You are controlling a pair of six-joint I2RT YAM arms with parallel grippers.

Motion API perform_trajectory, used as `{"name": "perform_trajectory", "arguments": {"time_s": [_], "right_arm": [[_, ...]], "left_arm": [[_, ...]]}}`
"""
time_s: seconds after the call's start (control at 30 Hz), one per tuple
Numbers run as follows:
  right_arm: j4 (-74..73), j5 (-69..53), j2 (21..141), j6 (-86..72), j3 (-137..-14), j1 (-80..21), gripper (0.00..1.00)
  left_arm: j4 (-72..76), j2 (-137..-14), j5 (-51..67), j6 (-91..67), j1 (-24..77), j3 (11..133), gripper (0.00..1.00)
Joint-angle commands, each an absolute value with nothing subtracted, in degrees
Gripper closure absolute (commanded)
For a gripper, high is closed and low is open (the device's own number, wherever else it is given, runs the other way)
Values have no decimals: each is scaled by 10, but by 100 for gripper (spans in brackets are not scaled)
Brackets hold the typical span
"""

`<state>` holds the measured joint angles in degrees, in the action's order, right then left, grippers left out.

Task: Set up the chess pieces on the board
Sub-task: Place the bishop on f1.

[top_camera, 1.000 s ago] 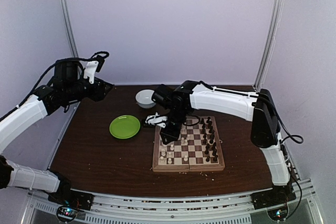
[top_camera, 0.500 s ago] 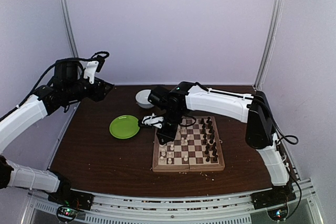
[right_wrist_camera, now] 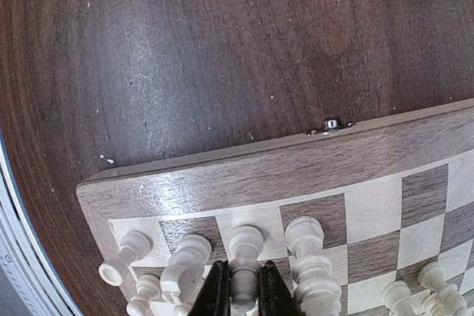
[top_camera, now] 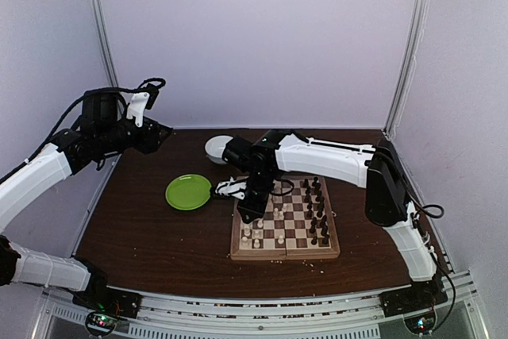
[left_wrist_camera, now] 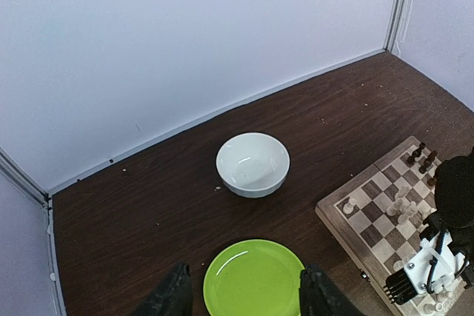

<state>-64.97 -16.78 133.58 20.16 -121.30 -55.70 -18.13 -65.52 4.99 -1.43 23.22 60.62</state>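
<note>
- Cream-white is the piece pinched between the right fingers. They are almost closed on its stem, and it stands upright in the edge row of the board, close to a corner and just beside three other white pieces.
- Over the last second the right arm has swung its elbow and forearm leftward, toward the green plate. The fingers have come down a little at the board's left edge, nearer its front-left corner, and the grip has not altered.
- My reading is that a white piece is being brought to its home square and that this placement is nearly done. The fingers hide the base, so I cannot tell whether it already rests on the square.
- Dark pieces stand ranked along the board's right side, as they did a second ago. A few white ones sit loose on squares nearer the middle, so the white side looks unfinished.
- Left fingers stand about half open and hold nothing. They have stayed raised over the left of the desk, with the white bowl and the plate below them.
</note>
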Motion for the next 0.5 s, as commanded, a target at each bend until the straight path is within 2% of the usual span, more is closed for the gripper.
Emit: {"name": "perform_trajectory", "arguments": {"time_s": [0.0,0.47], "right_arm": [[-659,-153,1347,198,-1228,-563,89],[-659,-142,1318,188,-1230,-563,73]], "left_arm": [[-172,-650,58,-9,229,607,50],[-173,-655,61,-8,229,607,49]]}}
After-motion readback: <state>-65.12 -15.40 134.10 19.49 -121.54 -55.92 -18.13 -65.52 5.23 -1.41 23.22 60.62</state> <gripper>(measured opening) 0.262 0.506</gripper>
